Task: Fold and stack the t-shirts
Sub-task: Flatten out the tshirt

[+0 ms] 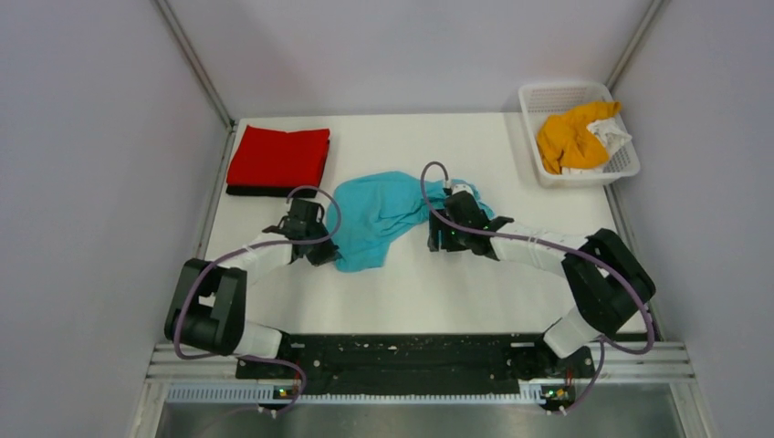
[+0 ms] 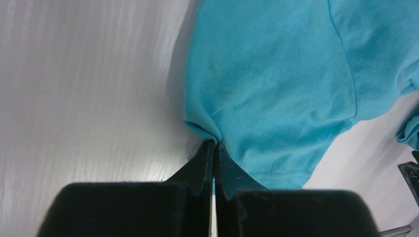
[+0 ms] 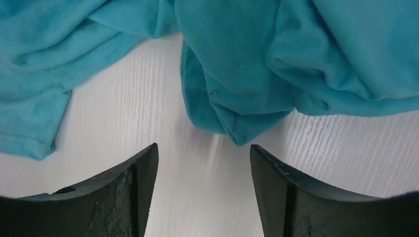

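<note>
The turquoise t-shirt (image 1: 379, 214) lies crumpled at the middle of the white table. My left gripper (image 1: 321, 239) is at its left edge, shut on a pinch of the turquoise cloth (image 2: 276, 89) at the fingertips. My right gripper (image 1: 438, 235) is at the shirt's right side, open and empty, its jaws spread just short of a bunched fold of the shirt (image 3: 237, 113). A folded red t-shirt (image 1: 278, 155) lies on a folded black one (image 1: 256, 191) at the back left. An orange t-shirt (image 1: 570, 137) and a white one (image 1: 610, 135) lie in the basket.
A white plastic mesh basket (image 1: 548, 96) stands at the back right corner. Grey walls close in the table on the left, back and right. The arms' black base rail (image 1: 402, 356) runs along the near edge.
</note>
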You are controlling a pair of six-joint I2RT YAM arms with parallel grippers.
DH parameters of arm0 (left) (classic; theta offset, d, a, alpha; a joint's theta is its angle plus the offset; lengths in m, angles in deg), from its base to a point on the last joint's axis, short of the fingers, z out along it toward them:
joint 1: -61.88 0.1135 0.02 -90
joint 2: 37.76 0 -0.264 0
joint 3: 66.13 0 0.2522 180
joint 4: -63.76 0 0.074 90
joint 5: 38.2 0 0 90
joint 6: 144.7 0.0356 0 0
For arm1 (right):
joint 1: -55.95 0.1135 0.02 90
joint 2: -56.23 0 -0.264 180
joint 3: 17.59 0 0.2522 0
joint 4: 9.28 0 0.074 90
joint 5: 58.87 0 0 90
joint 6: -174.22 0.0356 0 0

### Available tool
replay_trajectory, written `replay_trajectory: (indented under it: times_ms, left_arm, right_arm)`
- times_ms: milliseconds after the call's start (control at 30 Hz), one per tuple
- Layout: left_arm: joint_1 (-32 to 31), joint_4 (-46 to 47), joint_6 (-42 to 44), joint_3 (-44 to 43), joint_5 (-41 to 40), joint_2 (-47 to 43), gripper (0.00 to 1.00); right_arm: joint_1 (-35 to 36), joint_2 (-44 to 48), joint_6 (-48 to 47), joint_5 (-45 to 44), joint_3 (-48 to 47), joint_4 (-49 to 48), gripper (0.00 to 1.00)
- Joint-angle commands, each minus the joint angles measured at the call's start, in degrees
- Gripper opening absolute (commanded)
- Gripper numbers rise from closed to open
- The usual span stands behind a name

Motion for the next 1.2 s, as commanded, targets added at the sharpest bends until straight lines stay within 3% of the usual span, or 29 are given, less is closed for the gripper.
replay_trajectory:
  times_ms: [0,200,267,333,433,633,833,1167]
  left_arm:
    - [-0.42,2.61,0.01,-0.77,0.26,0.28,0.00]
    - [-0.42,1.57,0.50,-0.73,-0.97,-4.43,0.00]
    - [-0.42,0.52,0.90,-1.36,-0.91,-5.26,0.00]
    - [-0.43,-0.10,1.06,-2.19,-0.81,-5.65,0.00]
    - [-0.41,-0.21,1.01,-3.14,-1.40,-6.93,0.00]
    - [-0.42,-1.69,2.01,-6.79,-5.07,-12.41,0.00]
    - [-0.20,-3.66,3.88,-10.07,-12.20,-19.22,0.00]
    - [1.57,-1.18,9.50,-19.99,-21.17,-23.28,0.00]
  right_arm:
    - [1.33,-3.64,-1.27,-5.89,-0.31,-4.74,0.66]
    - [1.34,-8.05,-1.66,-11.53,-0.72,-8.32,0.59]
    - [1.32,-9.17,-0.56,-14.42,-0.82,-8.91,0.52]
    - [1.29,-9.24,0.67,-16.70,-0.37,-8.91,0.36]
    - [1.29,-6.22,0.87,-18.31,0.61,-6.24,0.00]
    - [-1.36,4.47,-1.97,-14.32,-4.36,13.32,0.00]
    - [-14.89,14.36,-5.98,2.00,-10.27,29.47,0.00]
    - [-23.75,19.93,-11.34,4.99,-24.93,38.19,0.00]
